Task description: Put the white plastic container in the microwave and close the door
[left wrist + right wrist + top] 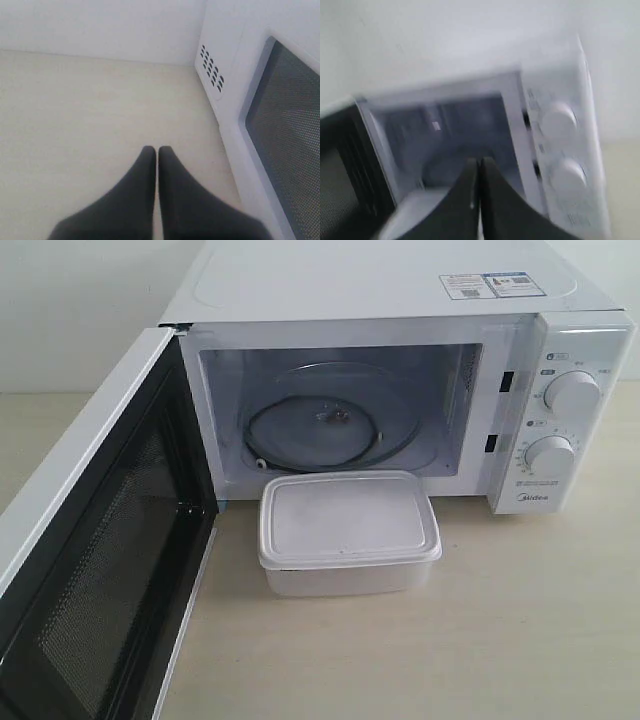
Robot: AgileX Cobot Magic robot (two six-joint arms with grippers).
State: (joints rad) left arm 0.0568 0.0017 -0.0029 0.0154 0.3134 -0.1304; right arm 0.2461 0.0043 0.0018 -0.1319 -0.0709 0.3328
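Note:
The white plastic container (348,532) rests lidded on the table, right in front of the microwave (400,300) cavity. The door (95,570) hangs wide open toward the left; inside lies a glass turntable (320,430). No gripper shows in the exterior view. In the left wrist view my left gripper (157,150) is shut and empty above bare table, beside the door's mesh window (290,135). The blurred right wrist view has my right gripper (480,162) shut and empty, facing the open cavity (445,140) with the container (415,215) below it.
Two round dials (572,392) sit on the microwave's right panel. A sticker (492,284) lies on its top. Vent holes (211,68) mark the microwave's side wall. Pale tabletop (480,640) stretches in front and to the right.

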